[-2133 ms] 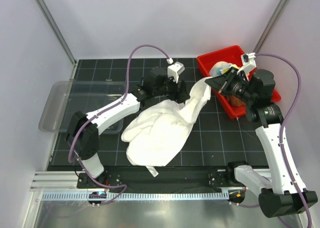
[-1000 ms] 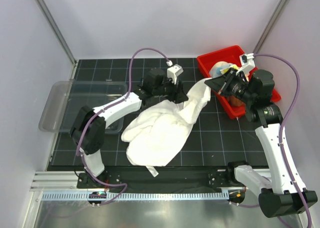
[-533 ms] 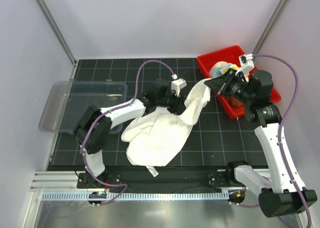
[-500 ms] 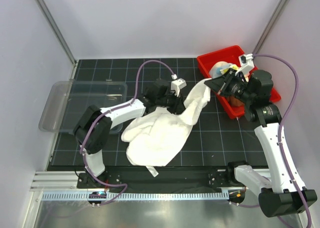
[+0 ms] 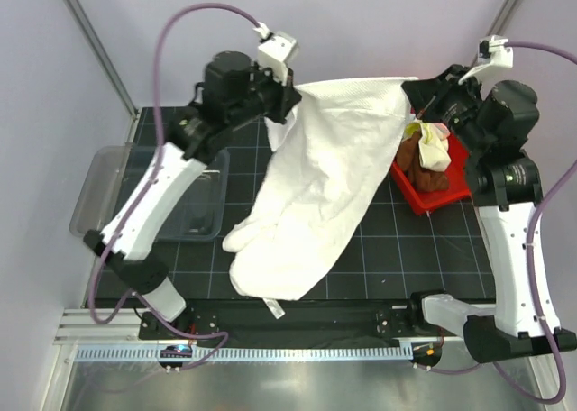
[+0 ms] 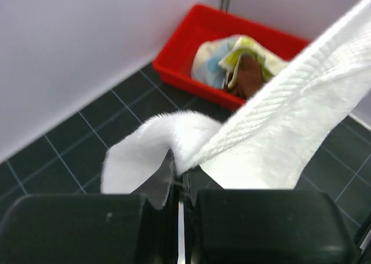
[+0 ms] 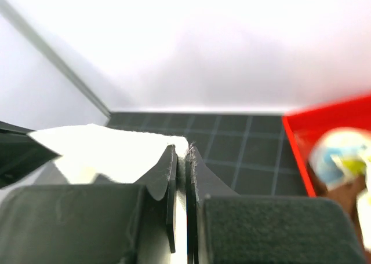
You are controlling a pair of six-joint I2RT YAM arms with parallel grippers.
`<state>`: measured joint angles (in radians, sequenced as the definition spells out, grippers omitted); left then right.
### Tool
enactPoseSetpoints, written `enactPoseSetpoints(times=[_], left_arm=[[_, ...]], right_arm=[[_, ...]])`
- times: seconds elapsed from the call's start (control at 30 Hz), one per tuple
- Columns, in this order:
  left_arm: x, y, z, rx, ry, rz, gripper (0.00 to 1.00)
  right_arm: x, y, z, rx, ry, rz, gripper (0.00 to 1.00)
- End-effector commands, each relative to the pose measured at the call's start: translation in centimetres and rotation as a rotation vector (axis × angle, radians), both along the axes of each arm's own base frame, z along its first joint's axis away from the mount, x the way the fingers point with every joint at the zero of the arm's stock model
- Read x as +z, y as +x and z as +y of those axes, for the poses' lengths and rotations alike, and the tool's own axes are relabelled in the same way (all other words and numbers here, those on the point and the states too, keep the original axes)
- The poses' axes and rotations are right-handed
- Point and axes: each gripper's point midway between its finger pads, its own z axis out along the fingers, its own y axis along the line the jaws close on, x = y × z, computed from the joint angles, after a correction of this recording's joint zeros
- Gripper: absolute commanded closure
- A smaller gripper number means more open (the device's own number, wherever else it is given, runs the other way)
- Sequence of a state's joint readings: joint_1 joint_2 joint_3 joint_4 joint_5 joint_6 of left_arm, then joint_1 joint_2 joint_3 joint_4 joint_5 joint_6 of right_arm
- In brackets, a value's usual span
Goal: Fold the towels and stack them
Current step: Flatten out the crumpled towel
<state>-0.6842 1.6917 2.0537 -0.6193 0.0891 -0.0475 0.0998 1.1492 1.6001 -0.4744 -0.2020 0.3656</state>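
Spreading step: left claw (image 5: 288, 94) and right claw (image 5: 410, 89) each pinch a top corner of the large cream-white terry towel (image 5: 315, 186), held aloft, its tail resting on the black gridded tabletop (image 5: 397, 249) toward 6 o'clock. Next, likely: lay it flat, then fold.

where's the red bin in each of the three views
top external: red bin right of centre, partly behind the cream-white towel.
left wrist: red bin upper centre, by the far wall.
right wrist: red bin at the right edge, blurred.
shared landmark: the brown towel inside it, in all three.
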Motion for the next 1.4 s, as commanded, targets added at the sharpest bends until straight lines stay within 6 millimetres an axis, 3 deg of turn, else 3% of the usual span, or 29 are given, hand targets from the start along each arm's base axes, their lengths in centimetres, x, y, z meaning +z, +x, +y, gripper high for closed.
enactPoseSetpoints(times=[0.0,0.07,0.1,0.13,0.17,0.23,0.33,0.37,0.43,0.47,0.53,0.57,0.6,0.67,0.7,0.73,0.77,0.8,0.87,1.0,1.03,1.1,1.17,1.23,1.37], left_arm=[[2.5,-4.8,5.2,0.045,0.102,0.0,1.0],[2.5,-6.3,5.9,0.063,0.088,0.017,1.0],[2.9,-7.3,6.0,0.049,0.069,0.015,1.0],[3.3,-8.9,6.6,0.033,0.049,0.013,1.0],[3.7,-10.5,5.9,-0.026,-0.004,0.036,1.0],[3.4,-12.7,5.3,-0.11,-0.045,0.078,1.0],[-0.3,-13.1,4.0,-0.151,-0.025,0.203,1.0],[-3.4,-12.6,3.1,-0.151,0.003,0.281,1.0],[-6.0,-12.1,1.0,-0.196,-0.003,0.343,1.0],[-9.1,-11.1,-0.5,-0.21,0.025,0.415,1.0],[-12.6,-10.3,-2.3,-0.231,0.049,0.495,1.0],[-16.4,-9.6,-3.8,-0.25,0.092,0.583,1.0],[-17.8,-9.2,-4.3,-0.259,0.112,0.607,1.0],[-21.3,-8.1,-5.1,-0.245,0.159,0.662,1.0],[-24.2,-7.3,-5.9,-0.24,0.193,0.707,1.0],[-25.2,-6.7,-6.1,-0.242,0.195,0.724,0.98],[-26.1,-6.3,-6.6,-0.247,0.194,0.735,0.93],[-27.8,-5.4,-7.2,-0.245,0.202,0.762,0.8],[-28.7,-3.9,-7.0,-0.23,0.194,0.779,0.74],[-28.4,-2.0,-5.7,-0.186,0.177,0.775,0.51],[-27.1,-2.0,-5.3,-0.18,0.17,0.748,0.46],[-27.1,-2.8,-4.4,-0.174,0.185,0.747,0.36],[-25.8,-3.4,-3.8,-0.169,0.17,0.728,0.34],[-26.1,-4.2,-3.1,-0.149,0.168,0.745,0.31],[-23.5,-5.5,-2.3,-0.131,0.113,0.69,0.29]], right_arm=[[7.0,-3.2,-0.2,0.018,-0.033,-0.248,0.99],[9.6,-6.9,0.4,0.071,-0.027,-0.38,0.99],[8.8,-7.3,0.4,0.076,-0.019,-0.379,0.99],[9.9,-9.9,0.3,0.079,-0.008,-0.437,0.99],[9.8,-10.8,0.6,0.103,0.006,-0.441,0.99],[8.6,-11.4,0.5,0.097,0.01,-0.401,0.99],[4.2,-9.5,-1.8,-0.044,-0.019,-0.227,0.99],[1.4,-8.3,-2.7,-0.094,-0.037,-0.118,0.99],[-2.5,-6.6,-5.6,-0.27,-0.062,0.02,0.99],[-5.0,-5.8,-6.2,-0.307,-0.071,0.105,0.99],[-9.9,-4.7,-6.6,-0.344,-0.072,0.235,0.99],[-11.5,-4.2,-6.6,-0.349,-0.076,0.276,0.99],[-14.9,-3.5,-6.7,-0.364,-0.093,0.357,0.99],[-17.5,-2.9,-6.7,-0.367,-0.106,0.421,0.99],[-19.6,-2.5,-6.7,-0.369,-0.125,0.478,0.99],[-20.4,-2.3,-6.9,-0.38,-0.134,0.498,0.99],[-21.1,-2.0,-7.1,-0.387,-0.152,0.517,0.99],[-21.7,-1.8,-7.3,-0.392,-0.164,0.535,0.99],[-22.7,-1.2,-7.6,-0.406,-0.195,0.568,0.99],[-22.6,-0.4,-7.8,-0.413,-0.201,0.566,0.99],[-22.5,-0.4,-7.7,-0.412,-0.198,0.563,0.99],[-22.4,-0.2,-7.6,-0.405,-0.188,0.554,0.99],[-22.3,-0.1,-7.4,-0.397,-0.182,0.549,0.99],[-22.4,-0.1,-7.3,-0.394,-0.174,0.547,0.99],[-22.5,-0.2,-6.9,-0.377,-0.162,0.542,0.99]])
